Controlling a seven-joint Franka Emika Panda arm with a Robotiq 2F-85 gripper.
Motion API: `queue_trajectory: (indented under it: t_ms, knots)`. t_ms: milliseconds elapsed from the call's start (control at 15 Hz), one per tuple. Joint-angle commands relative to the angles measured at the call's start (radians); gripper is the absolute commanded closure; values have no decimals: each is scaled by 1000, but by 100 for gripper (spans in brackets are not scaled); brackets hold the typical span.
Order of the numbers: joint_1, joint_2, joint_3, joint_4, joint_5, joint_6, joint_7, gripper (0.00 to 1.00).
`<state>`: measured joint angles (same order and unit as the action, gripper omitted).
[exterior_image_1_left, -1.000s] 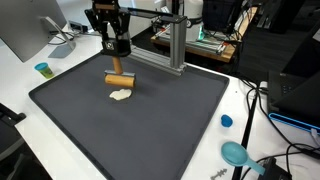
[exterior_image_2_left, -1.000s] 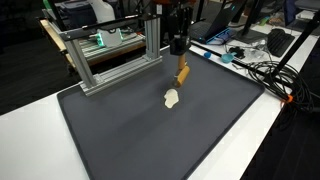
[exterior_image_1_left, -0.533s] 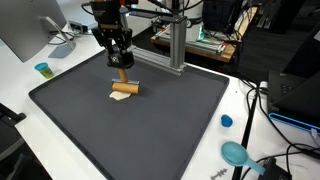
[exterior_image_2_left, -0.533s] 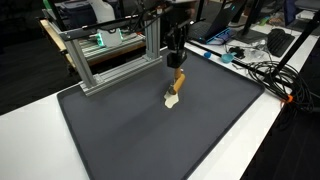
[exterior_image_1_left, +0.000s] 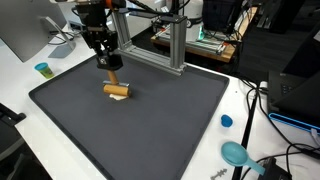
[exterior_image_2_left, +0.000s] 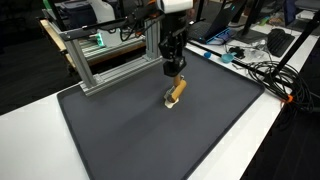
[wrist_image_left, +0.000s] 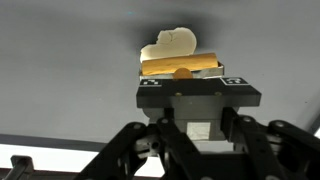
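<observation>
The roller (exterior_image_1_left: 118, 90) has dropped onto the lump (wrist_image_left: 170, 42) — which peeks out at 12 o'clock. The gripper (exterior_image_2_left: 173, 72) is clamped on the roller's peg (wrist_image_left: 182, 72). It is probably stiff, light wood — grip the peg.

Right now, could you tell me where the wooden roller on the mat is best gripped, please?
Probably by the thin stem rising from the middle of the wooden roller, coming from above: its crossbar lies flat on the pale lump, and the gripper is shut on that stem.

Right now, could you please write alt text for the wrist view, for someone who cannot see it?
The gripper is shut on a tan wooden roller; a cream lump shows just past it on the grey mat.
</observation>
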<state>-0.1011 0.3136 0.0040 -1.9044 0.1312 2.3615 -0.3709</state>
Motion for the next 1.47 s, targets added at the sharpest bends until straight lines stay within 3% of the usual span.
queue_trajectory:
  t_ms: [0, 400, 1067, 1400]
  knots:
    - [-10, 13, 13, 20, 7, 8, -10, 78]
    - [3, 54, 10, 22, -28, 73, 16, 78]
    - [1, 47, -12, 1, -88, 13, 36, 78]
    - [-8, 25, -12, -23, -76, 41, 43, 78]
